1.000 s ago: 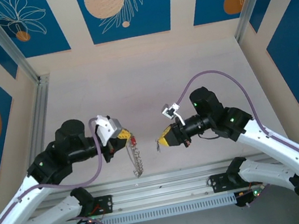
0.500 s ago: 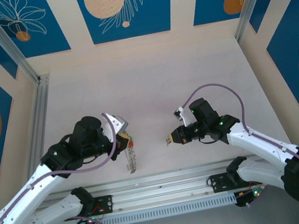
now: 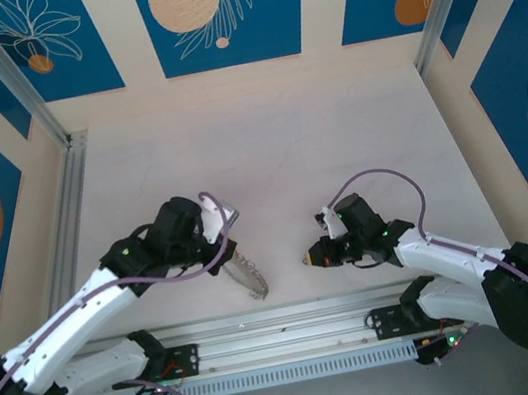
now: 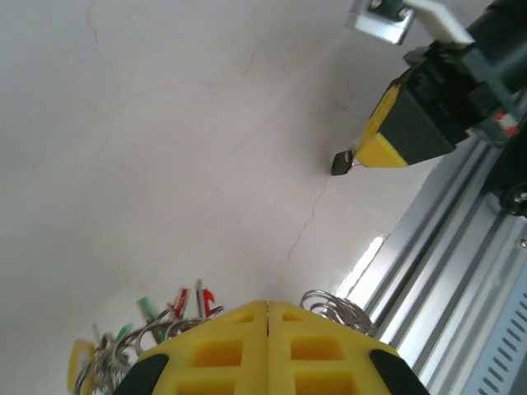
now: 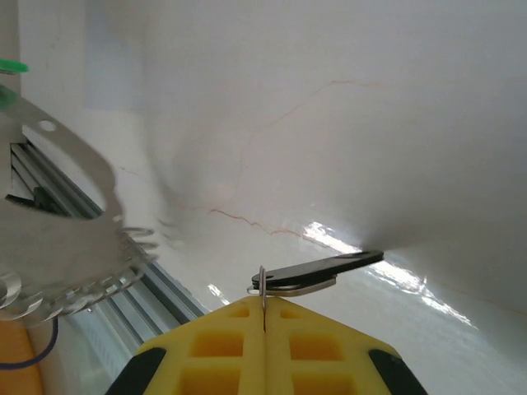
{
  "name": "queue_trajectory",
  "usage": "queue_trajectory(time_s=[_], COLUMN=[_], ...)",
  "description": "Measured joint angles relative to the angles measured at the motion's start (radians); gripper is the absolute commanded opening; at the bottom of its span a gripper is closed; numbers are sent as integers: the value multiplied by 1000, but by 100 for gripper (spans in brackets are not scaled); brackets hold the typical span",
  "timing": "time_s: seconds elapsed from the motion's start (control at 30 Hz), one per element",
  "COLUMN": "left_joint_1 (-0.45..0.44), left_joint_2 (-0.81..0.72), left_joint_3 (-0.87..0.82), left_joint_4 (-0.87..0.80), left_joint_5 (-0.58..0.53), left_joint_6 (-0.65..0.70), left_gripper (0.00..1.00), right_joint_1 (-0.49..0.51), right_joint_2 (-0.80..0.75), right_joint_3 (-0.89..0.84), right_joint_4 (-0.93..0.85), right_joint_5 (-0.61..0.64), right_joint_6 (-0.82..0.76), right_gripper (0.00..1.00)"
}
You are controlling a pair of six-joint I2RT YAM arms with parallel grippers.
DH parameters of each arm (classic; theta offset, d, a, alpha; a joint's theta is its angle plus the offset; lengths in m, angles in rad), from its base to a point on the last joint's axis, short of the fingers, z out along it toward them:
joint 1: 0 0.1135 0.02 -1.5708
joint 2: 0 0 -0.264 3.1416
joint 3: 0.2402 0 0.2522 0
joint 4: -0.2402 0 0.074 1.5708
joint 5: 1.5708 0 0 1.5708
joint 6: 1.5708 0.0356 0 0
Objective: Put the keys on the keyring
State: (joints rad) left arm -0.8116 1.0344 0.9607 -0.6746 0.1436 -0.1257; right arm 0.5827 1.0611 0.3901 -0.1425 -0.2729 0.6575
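Note:
My left gripper (image 3: 226, 251) (image 4: 268, 308) is shut on the keyring (image 3: 249, 279), a grey hoop fringed with small metal bits that slants down to the right over the table. Its wire loops (image 4: 333, 304) show on both sides of the yellow fingers, with red keys (image 4: 183, 301) and a green one (image 4: 149, 309) on it. My right gripper (image 3: 307, 256) (image 5: 264, 309) faces it a short way to the right. It is shut on a small ring carrying a black key (image 5: 319, 270) (image 4: 340, 162). In the right wrist view the keyring (image 5: 70, 263) looms blurred at the left.
An aluminium rail (image 3: 294, 316) runs along the near edge just below both grippers, and another rail (image 3: 70, 215) runs up the left side. The pale table (image 3: 267, 156) stretches behind the grippers to blue-panelled walls.
Both arms have come down, the right one low over the table. The left gripper turned and the keyring swung from hanging straight to slanting right. The right gripper moved slightly right and nearer the rail.

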Motion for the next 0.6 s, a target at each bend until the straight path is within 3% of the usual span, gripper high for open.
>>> queue_trajectory(time_s=[0.3, 0.6], left_joint_1=[2, 39], left_joint_2=[251, 432], left_joint_3=[57, 86], left_joint_4=[135, 285], left_joint_5=[-11, 14], left_joint_6=[0, 0], left_gripper=[0, 0], right_joint_1=[-118, -244], right_joint_2=[6, 198], right_joint_3=[-27, -26], right_joint_4=[62, 234], right_joint_5=[-3, -5], right_joint_6=[5, 9], right_gripper=[0, 11])
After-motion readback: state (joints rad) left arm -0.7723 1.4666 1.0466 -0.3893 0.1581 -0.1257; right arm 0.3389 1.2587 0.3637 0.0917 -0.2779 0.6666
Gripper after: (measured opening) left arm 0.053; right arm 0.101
